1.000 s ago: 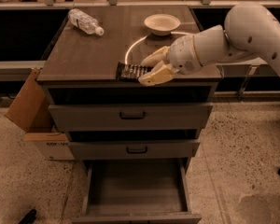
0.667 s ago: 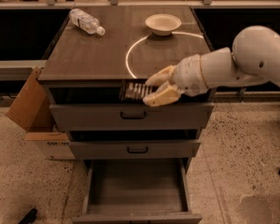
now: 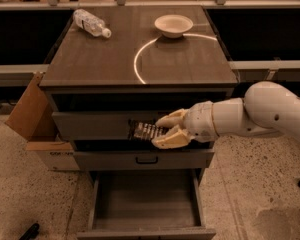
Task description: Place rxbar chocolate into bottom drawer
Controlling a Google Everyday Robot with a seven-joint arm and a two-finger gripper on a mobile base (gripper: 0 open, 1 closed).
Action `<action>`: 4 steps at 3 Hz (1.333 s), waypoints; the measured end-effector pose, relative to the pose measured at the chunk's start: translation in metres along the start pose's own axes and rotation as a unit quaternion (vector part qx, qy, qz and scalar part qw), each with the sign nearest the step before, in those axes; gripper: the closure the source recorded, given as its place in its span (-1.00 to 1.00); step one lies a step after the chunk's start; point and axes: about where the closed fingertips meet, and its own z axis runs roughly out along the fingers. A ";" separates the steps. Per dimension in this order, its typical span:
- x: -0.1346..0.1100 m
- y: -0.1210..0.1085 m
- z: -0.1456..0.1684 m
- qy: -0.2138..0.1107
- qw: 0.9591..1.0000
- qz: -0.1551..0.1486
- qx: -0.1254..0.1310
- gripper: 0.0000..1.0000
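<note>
You see dim, warm overhead light; a glare arc crosses the cabinet top (image 3: 100,59); deep shadow lies beneath its edge; the pale-lit gripper (image 3: 157,133), before the upper drawer front (image 3: 90,125), clasps the rxbar chocolate (image 3: 141,131).

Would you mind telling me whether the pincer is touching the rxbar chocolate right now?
Touching. The camera view shows the pincer, in front of the upper drawers, with both fingers closed on one end of the rxbar chocolate.
</note>
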 end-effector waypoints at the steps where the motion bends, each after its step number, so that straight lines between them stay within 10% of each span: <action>1: 0.000 0.000 0.000 0.000 1.000 0.000 0.000 1.00; 4: 0.160 0.067 0.060 -0.007 0.994 0.109 -0.030 1.00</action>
